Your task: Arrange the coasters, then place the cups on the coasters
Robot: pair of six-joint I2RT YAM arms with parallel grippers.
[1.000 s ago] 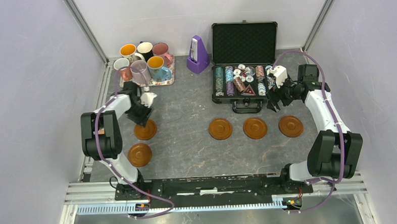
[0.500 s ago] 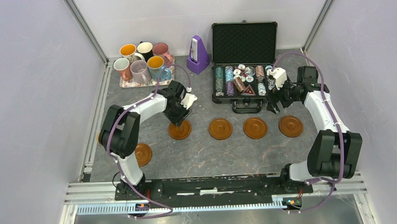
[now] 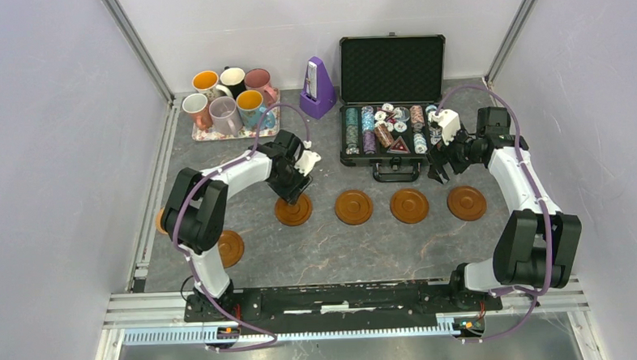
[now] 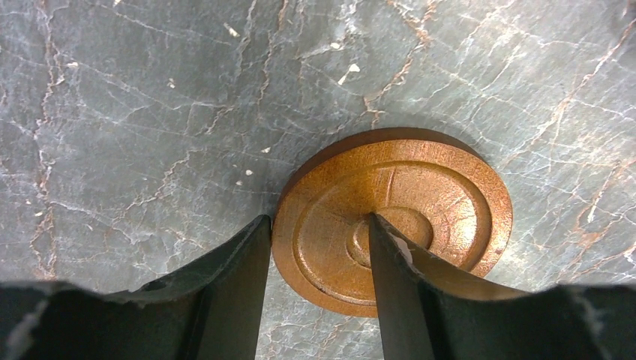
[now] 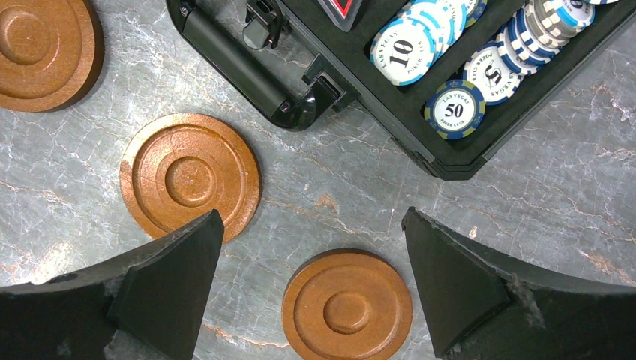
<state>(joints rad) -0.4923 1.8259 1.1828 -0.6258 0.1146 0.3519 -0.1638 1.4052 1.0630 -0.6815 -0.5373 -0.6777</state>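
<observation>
Four reddish-brown coasters lie in a row across the table; the leftmost coaster [image 3: 293, 211] lies flat under my left gripper [image 3: 292, 196]. In the left wrist view that coaster [image 4: 435, 202] has its left half between the parted fingers of the left gripper [image 4: 316, 219], one tip at the rim and one over the centre boss. A further coaster [image 3: 230, 247] lies near the left arm's base. My right gripper [image 3: 440, 162] hangs wide open and empty; in its wrist view the right gripper [image 5: 311, 217] is above the rightmost coaster [image 5: 347, 306]. Several cups [image 3: 225, 111] stand on a tray [image 3: 204, 135] at the back left.
A purple metronome [image 3: 318, 87] stands at the back centre. An open black case of poker chips [image 3: 391, 63] sits at the back right, its handle [image 5: 247, 71] close to the coaster row. The enclosure walls bound both sides.
My left arm has carried a coaster from the left side rightward and set it down as the row's leftmost. Its fingers have spread a little. The right arm has stayed still.
</observation>
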